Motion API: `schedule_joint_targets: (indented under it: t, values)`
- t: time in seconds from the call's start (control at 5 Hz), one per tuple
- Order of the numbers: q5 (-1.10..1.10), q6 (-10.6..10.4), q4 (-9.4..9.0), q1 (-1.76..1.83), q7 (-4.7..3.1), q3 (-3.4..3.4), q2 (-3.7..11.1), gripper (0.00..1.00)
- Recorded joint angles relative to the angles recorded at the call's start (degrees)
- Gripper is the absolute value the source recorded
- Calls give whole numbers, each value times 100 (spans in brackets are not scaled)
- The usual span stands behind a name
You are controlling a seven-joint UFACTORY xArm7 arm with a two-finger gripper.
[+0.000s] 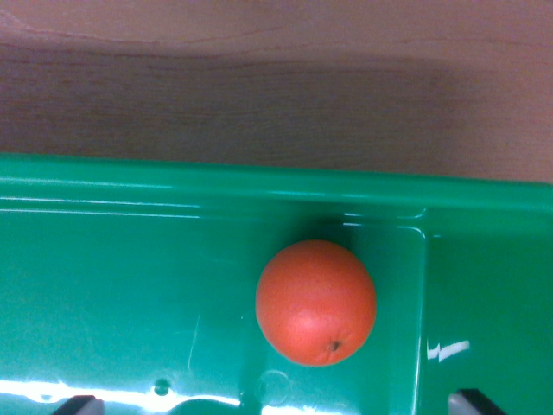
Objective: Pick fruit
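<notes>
An orange (pixel 316 303) sits in a green tray (pixel 130 285), close beside the tray's raised inner ridge, with the wooden worktop (pixel 259 86) beyond the rim. The claw (pixel 276 402) shows only two dark fingertips wide apart, open and empty. Round fruit may roll, or a finger may strike the ridge.

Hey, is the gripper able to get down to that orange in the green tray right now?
Probably yes: the orange lies alone in the green tray, nothing over it, though it sits near a raised ridge.
</notes>
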Motion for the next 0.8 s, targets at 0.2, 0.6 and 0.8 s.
schedule_joint_targets:
  t: [0.2,0.6,0.8]
  values:
    - [18,-275,-148,-35,-121,-12,104,0]
    - [35,-546,-295,-70,-241,-24,207,0]
    - [35,-546,-295,-70,-241,-24,207,0]
